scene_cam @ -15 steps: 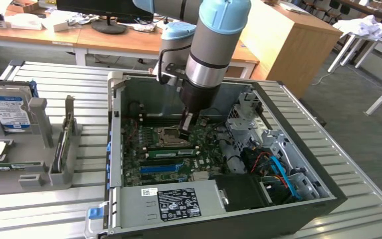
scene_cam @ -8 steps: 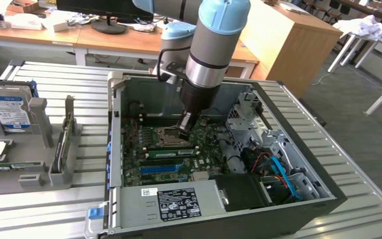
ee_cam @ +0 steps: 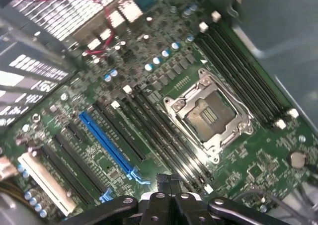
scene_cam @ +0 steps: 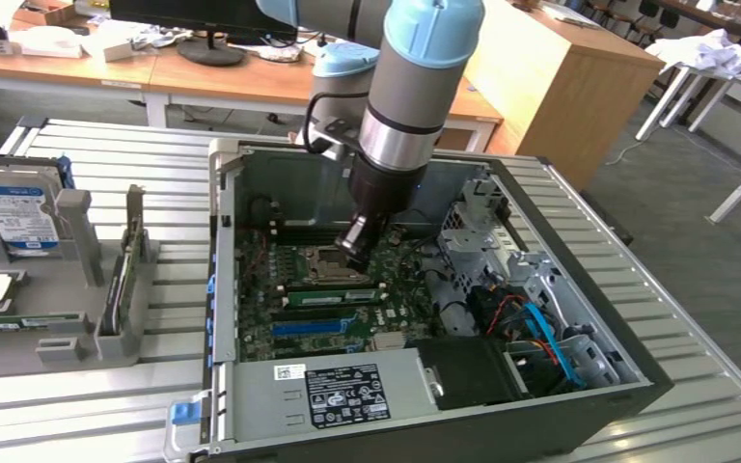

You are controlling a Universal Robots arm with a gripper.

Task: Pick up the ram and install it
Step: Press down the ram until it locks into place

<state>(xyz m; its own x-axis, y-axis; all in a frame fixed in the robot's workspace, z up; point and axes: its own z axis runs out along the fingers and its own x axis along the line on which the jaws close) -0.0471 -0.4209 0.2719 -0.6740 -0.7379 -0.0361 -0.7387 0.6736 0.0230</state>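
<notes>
My gripper (scene_cam: 352, 257) hangs inside the open computer case (scene_cam: 223, 251), just above the motherboard (scene_cam: 261, 289) beside the CPU socket (scene_cam: 323, 262). In the wrist view the gripper (ee_cam: 166, 181) is shut with nothing between its fingertips. It hovers over the long black slots (ee_cam: 164, 135), one of which holds a memory stick, between the CPU socket (ee_cam: 208, 113) and the blue slot strip (ee_cam: 110, 143). A thin stick that I take for the ram (scene_cam: 116, 289) stands on edge in the grey fixture (scene_cam: 68, 338) at the exterior view's left, well away from the gripper.
A silver hard drive (scene_cam: 16, 217) stands in the same fixture. The power supply (scene_cam: 332, 386) fills the case's near side, and drive cages with blue and red cables (scene_cam: 538, 328) line the exterior view's right. Wooden desks (scene_cam: 216, 82) stand behind.
</notes>
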